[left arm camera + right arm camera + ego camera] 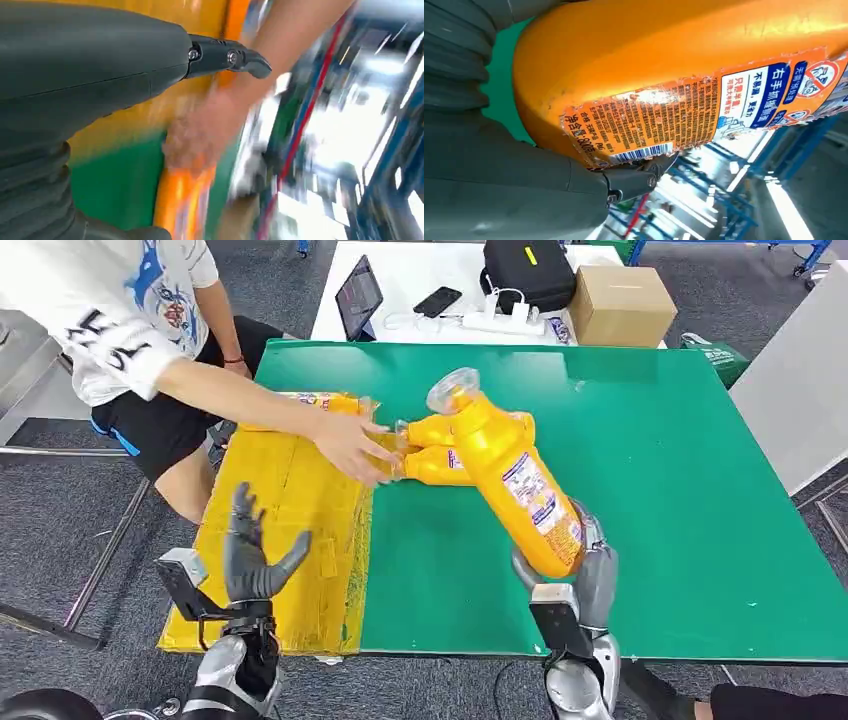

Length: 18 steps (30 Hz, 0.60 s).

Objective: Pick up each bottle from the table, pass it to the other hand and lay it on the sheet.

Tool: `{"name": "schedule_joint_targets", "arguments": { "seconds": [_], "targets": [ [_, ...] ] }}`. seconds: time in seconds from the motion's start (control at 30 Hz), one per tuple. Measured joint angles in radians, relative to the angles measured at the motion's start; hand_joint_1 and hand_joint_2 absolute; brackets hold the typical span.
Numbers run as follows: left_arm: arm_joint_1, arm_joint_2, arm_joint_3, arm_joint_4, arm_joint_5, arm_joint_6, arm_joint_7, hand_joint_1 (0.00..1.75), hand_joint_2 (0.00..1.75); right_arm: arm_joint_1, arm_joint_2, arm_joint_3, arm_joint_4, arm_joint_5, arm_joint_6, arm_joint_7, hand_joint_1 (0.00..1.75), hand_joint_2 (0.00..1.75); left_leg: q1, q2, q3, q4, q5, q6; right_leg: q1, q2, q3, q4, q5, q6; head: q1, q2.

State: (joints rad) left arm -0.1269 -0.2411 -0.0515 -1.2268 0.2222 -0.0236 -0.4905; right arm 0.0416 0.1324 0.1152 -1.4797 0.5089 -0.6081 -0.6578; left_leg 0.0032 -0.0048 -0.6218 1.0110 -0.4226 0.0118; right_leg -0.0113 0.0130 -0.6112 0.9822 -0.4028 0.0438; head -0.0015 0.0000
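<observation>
Head view puts your two hands nearest to you, at the near edge of the green table (680, 490). Your left hand (252, 550) is raised over the yellow sheet (290, 540), fingers spread apart and holding nothing. Your right hand (590, 575) grips the lower body of an orange bottle (510, 475), which is lifted off the table and tilted, its clear cap (452, 390) leaning away from you and toward the left. In the right wrist view you see the same bottle's printed label (704, 110) pressed close against the hand, with a dark fingertip (649, 177) curling under its barcode.

Farther out, you can see two more orange bottles (440, 450) lying on their sides on the green surface, just behind the raised bottle and near the sheet's far right edge. A person's hand (355, 445) reaches in from the left and rests on their cap end; the left wrist view shows that hand as a blur beside something orange. Another bottle (325, 402) lies on the far part of the sheet, partly hidden by the person's forearm.

Beyond the green table stands a white table (400, 280) carrying a tablet (358, 298), a phone (437, 301), a white power strip (505, 318), a black bag (528, 270) and a cardboard box (620, 305).
</observation>
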Motion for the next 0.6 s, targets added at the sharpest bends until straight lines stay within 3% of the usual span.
{"name": "schedule_joint_targets", "arguments": {
  "seconds": [0.13,0.3,0.6],
  "targets": [
    [0.016,0.008,-0.064,0.000,0.109,-0.216,0.067,0.00,1.75,0.007,0.006,0.049,0.037,0.027,-0.048,-0.034,1.75,1.75,0.000,0.000,-0.001,0.000,0.000,0.000,0.000,0.000,0.000,0.000,0.000,0.000,0.000,0.000],
    [0.017,0.027,-0.144,0.006,0.170,-0.345,0.098,0.00,1.75,-0.006,0.013,0.177,0.136,0.048,-0.064,-0.036,1.75,1.75,0.000,0.000,-0.001,0.000,0.000,0.000,0.000,0.000,-0.001,0.000,0.000,0.000,0.000,0.000],
    [0.007,0.061,-0.218,0.051,0.191,-0.409,0.096,0.00,1.75,-0.044,0.045,0.340,0.309,0.058,-0.082,-0.037,1.75,1.75,0.001,0.000,-0.001,0.000,0.000,-0.001,0.000,0.000,-0.001,0.000,0.000,0.000,0.000,0.000]
  ]
}}
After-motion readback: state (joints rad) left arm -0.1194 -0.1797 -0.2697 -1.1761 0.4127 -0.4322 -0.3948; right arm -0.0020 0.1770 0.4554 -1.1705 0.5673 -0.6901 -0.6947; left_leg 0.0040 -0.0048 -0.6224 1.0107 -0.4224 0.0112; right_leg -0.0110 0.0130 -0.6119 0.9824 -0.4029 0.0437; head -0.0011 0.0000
